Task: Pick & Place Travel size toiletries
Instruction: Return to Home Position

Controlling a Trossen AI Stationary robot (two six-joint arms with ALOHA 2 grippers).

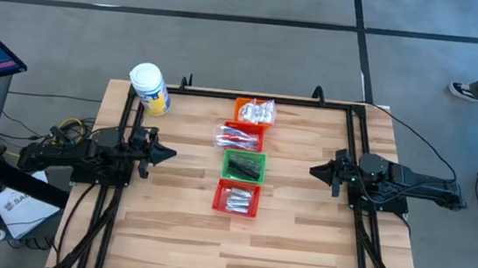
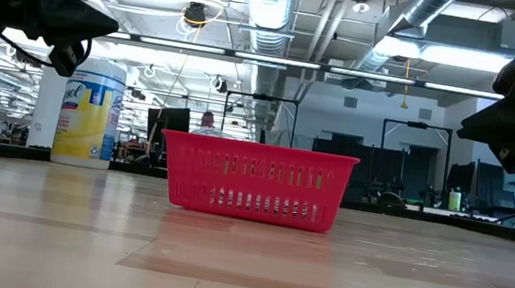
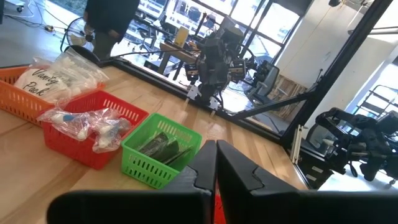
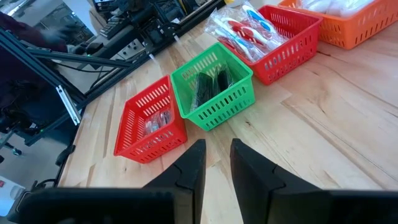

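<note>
**High view.** Wooden table (image 1: 177, 225) with four mesh baskets in one column at its centre.
- The orange basket (image 1: 239, 108), farthest, holds the clear sachets (image 1: 259, 111).
- The upper red basket (image 1: 260, 141) holds the toothbrushes (image 1: 237, 136).
- The green basket (image 1: 225, 163) holds the dark strips (image 1: 243, 164).
- The lower red basket (image 1: 218, 198), nearest, holds the silvery tubes (image 1: 238, 201).
- The white jar (image 1: 149, 88) stands at the far left corner.
- The left gripper (image 1: 169, 154) and the right gripper (image 1: 313, 169) flank the green basket, each well apart from it.

**Low view.** The lower red basket stands in front and hides the other three. The jar is behind it to the left. Both grippers hang high, clear of the tabletop.

**Left wrist view.** The left gripper's fingers (image 3: 199, 174) are pressed together with nothing between them. Sachets, toothbrushes and strips lie in their baskets.

**Right wrist view.** The right gripper's fingers (image 4: 189, 165) are parted by a narrow gap and grasp nothing. All four baskets lie beyond them.
</note>
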